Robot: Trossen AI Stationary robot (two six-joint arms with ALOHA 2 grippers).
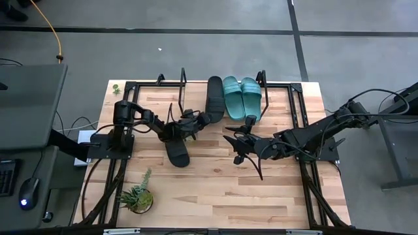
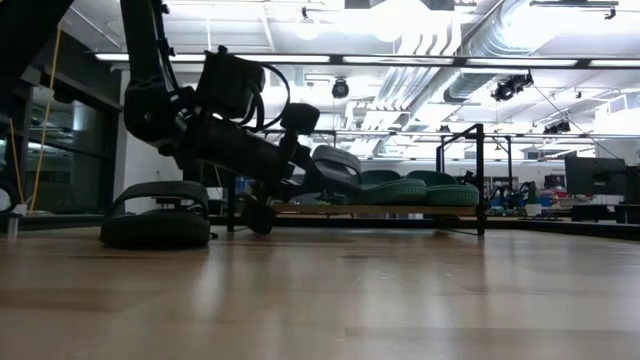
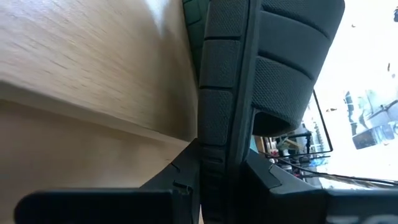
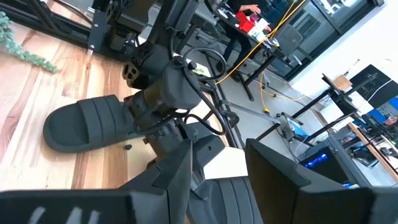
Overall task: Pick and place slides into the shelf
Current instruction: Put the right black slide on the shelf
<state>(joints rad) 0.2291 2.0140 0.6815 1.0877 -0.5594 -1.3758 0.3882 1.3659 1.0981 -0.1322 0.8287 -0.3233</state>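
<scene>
The butcher-block wooden worktop point(image 1: 215, 189) is seen from above, with both dark arms reaching in over it. At its far edge stands the shelf point(image 1: 196, 98), a light wooden board framed by upright black wire brackets. On that board two teal green slides with ribbed straps point(image 1: 241, 96) lie side by side, soles down. Just beside them, on the left arm's side, a matte black slide point(image 1: 214, 99) is held sole down; in the low view it leans above the board's edge point(image 2: 335, 165). The left gripper point(image 1: 204, 119) is at the near end of this black slide, and its fingers point(image 3: 214, 124) are closed tight on the slide's edge, as the left wrist view shows. A second matte black slide point(image 1: 176, 151) lies flat on the worktop in front of the shelf, under the left arm and apart from the board. The right gripper point(image 1: 234, 140) hovers over the bare worktop near the middle, in front of the teal pair, with its fingers point(image 4: 177, 171) parted and nothing between them. A small green potted plant point(image 1: 137, 196) stands at the near left corner of the worktop, well apart from the slides.
</scene>
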